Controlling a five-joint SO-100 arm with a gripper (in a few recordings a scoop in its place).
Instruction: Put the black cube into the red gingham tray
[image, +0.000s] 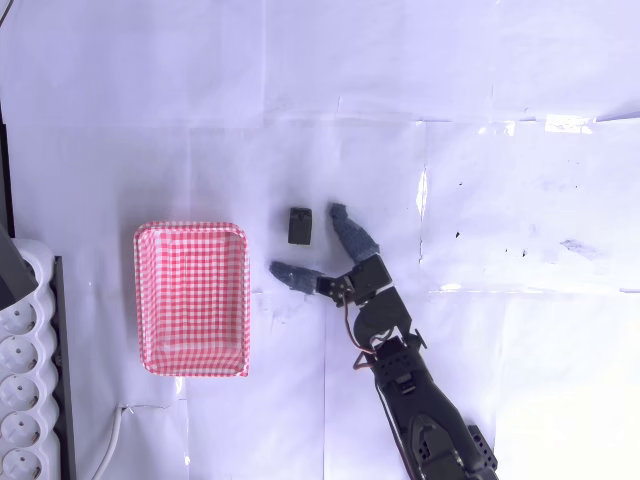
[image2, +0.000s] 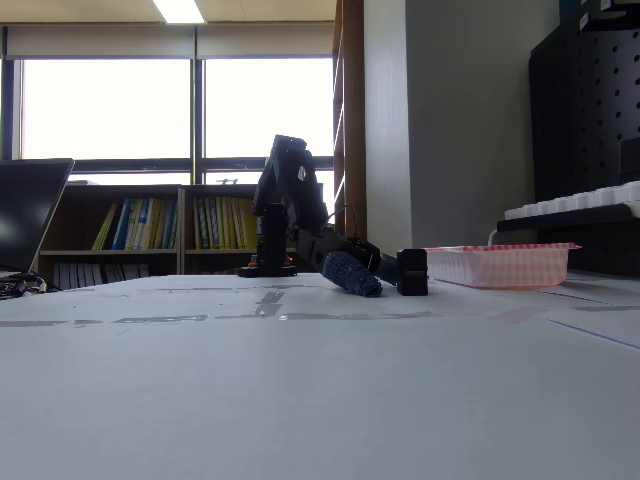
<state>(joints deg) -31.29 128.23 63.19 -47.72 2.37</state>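
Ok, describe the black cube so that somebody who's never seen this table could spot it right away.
In the overhead view, find the red gingham tray at the left of the white table. Just right of its upper corner sits the black cube, between the tray and the open gripper. It is small, matte and loose, unlike the blue-grey padded fingertips.

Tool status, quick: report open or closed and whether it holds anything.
Tool: open, holding nothing; its two fingers are spread wide near the black cube, which sits on the table just beyond the fingertips, apart from them.
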